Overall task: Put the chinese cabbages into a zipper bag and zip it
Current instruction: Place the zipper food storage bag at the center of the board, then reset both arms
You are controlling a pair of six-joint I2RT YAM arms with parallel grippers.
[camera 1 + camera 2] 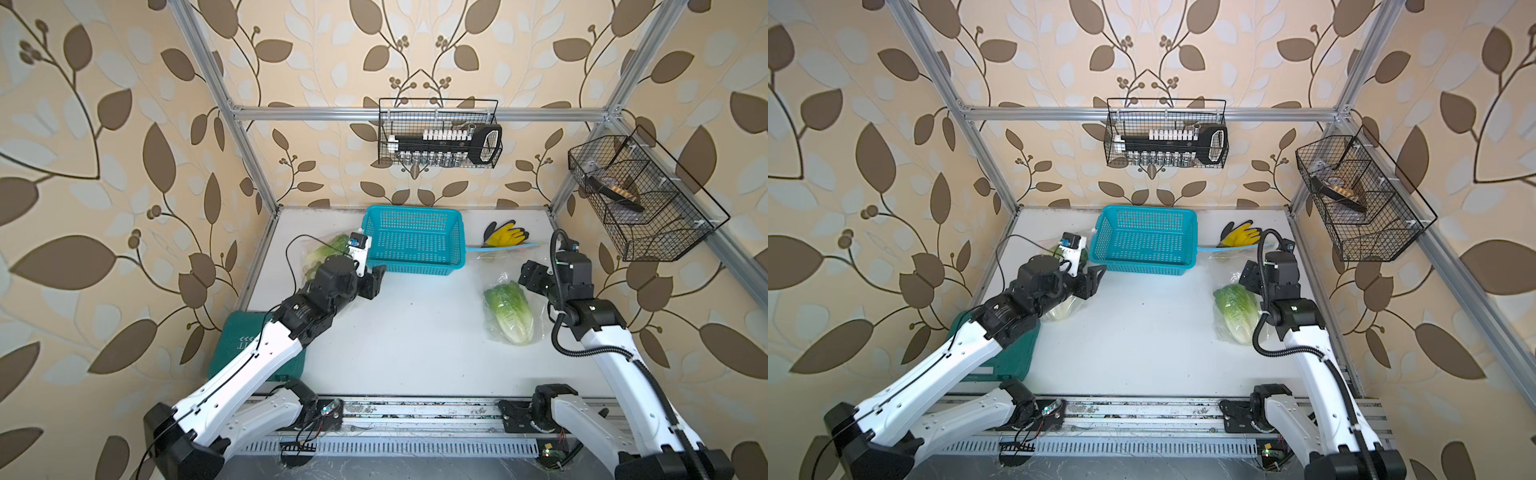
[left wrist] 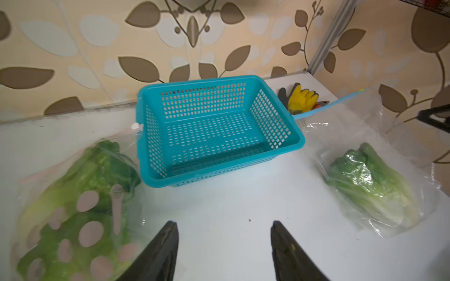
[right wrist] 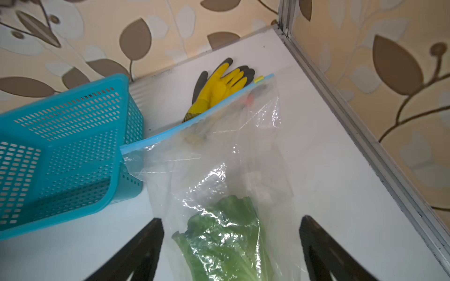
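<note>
On the table (image 1: 415,332) | cabbage (image 1: 509,311) inside zipper bag (image 3: 219,150) | left claw (image 2: 224,222) apart | right claw (image 3: 230,217) apart

Overhead stereo pair, wrist close-ups sharing basket (image 2: 207,102)

Half hidden, half blurred
Left of centre in a top view, the left arm (image 1: 266,345) covers most of one cabbage (image 1: 328,249); its wrist view blurs it.
</note>
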